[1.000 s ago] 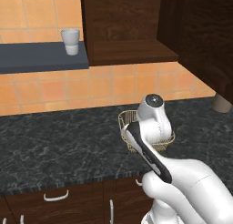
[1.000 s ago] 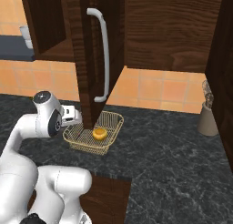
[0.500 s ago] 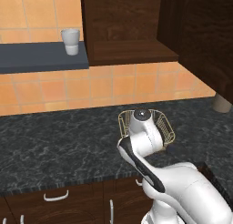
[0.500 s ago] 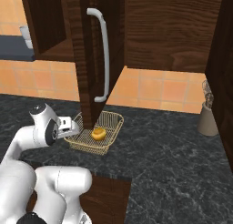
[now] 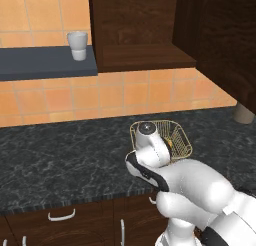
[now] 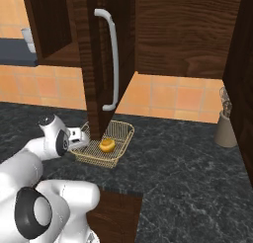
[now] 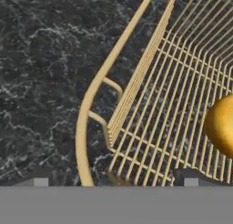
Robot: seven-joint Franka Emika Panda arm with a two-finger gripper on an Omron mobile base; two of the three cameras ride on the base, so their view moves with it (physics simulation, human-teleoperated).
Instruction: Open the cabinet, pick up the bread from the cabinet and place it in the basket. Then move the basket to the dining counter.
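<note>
Golden wire basket (image 6: 105, 145) sits on the black marbled table (image 6: 188, 173), right under the open cabinet (image 6: 101, 64) door, and the bread (image 6: 107, 145) is already lying inside it, roughly mid-floor in the right base view. So by my read the first half of the job is done: door open, bun in the basket. What's in hand now looks like grabbing the basket itself so it can go to the dining counter.

End effector (image 7: 116, 182) is low at the basket's near-left edge. In the hand view the 2 dark fingertips (image 7: 38, 178) poke up at about 7 and 5 o'clock, with the basket rim and its flared wall rising between them, 1 tip outside on the table side and 1 over the mesh. So it's open, straddling the rim and holding nothing yet, as far as I can tell. The bun peeks in at about 3 o'clock in that view, close to the inside tip but not touching it.

Next move, I'd guess: settle a bit lower and pinch the wall or rim squarely. Thin wire, so a shallow bite could slip or tip the basket and roll the bun. Also the cabinet door hangs just above, so the lift has to stay low.
</note>
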